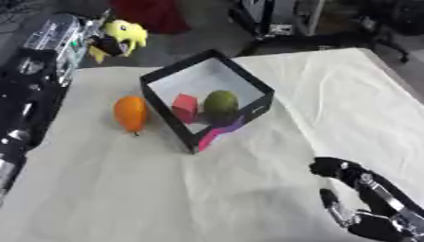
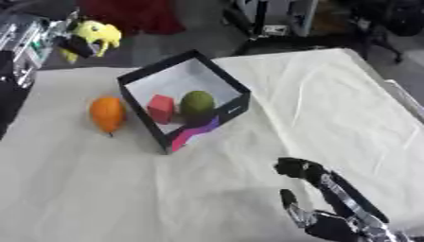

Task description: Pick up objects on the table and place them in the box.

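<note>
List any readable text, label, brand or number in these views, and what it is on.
None can be read.
The box shows a small pale mark on its dark side wall, too blurred to read.
The equipment beyond the table shows no legible markings.

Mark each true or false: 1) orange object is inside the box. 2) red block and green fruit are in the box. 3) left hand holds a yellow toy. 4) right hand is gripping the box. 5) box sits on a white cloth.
1) False: the orange object lies on the cloth just left of the box.
2) True: the red block and green fruit sit inside.
3) True: left hand, yellow toy.
4) False: the right hand holds nothing, apart from the box.
5) True: white cloth.
</note>
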`<state>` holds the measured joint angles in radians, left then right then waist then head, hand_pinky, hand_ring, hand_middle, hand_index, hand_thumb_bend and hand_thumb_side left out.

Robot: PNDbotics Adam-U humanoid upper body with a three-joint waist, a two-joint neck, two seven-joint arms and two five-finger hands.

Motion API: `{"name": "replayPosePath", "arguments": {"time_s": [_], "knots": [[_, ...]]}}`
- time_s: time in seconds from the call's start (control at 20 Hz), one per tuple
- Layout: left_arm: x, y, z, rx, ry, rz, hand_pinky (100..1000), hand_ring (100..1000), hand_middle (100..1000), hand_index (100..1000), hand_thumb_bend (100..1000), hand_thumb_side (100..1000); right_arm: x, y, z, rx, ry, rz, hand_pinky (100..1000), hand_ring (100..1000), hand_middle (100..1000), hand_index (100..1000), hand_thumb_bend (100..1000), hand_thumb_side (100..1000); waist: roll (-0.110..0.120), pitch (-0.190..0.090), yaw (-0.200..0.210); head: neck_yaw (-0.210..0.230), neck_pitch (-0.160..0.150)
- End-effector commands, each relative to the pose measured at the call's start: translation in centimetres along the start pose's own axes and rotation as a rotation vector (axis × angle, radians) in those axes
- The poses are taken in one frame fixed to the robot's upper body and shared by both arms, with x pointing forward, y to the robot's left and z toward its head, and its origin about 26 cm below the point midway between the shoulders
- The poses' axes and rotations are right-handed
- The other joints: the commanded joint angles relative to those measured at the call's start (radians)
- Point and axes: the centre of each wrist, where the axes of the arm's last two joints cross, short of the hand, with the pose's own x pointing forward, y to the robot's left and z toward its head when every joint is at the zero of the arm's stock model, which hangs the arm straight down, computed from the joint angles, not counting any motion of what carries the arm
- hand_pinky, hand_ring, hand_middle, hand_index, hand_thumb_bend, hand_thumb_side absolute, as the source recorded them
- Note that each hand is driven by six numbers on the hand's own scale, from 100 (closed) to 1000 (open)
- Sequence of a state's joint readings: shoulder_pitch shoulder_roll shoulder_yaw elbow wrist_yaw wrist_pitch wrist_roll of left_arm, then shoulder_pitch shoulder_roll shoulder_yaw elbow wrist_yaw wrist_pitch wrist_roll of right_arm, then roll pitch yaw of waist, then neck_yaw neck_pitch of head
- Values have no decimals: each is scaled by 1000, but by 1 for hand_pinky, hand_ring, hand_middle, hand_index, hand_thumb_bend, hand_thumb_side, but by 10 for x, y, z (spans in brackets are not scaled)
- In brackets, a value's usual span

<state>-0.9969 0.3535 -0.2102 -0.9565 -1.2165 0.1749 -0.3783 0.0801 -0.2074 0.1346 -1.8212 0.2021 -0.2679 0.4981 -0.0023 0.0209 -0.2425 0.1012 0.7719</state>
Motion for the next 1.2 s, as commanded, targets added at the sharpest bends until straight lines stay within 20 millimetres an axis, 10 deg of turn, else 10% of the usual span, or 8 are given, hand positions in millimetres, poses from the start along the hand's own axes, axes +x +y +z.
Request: {"name": "replayPosePath", "arguments": {"time_s": [0.05,0.25,0.55,0.9,1.2], "knots": [[34,10,-1,47,-81,3,527,413,416,581,303,354,3,-3,-2,13,-14,11,873,828,790,895,100,344,-18,-23,-6,9,-2],[63,-10,-3,29,-125,15,582,455,460,629,392,365,3,-2,-3,18,-18,8,873,828,790,895,100,345,-20,-23,-16,9,-2],[77,-39,-4,11,-121,15,731,641,675,828,1000,487,4,-3,-3,21,-22,6,873,828,790,895,100,345,-21,-23,-20,7,-2],[57,-36,-6,49,-59,42,762,719,770,866,1000,585,3,-3,-3,18,-19,7,873,828,791,894,100,343,-20,-21,-13,3,-2],[14,9,1,151,-16,124,754,717,777,873,1000,617,2,-3,-1,13,-9,10,873,828,790,891,100,343,-18,-22,3,-2,-2]]}}
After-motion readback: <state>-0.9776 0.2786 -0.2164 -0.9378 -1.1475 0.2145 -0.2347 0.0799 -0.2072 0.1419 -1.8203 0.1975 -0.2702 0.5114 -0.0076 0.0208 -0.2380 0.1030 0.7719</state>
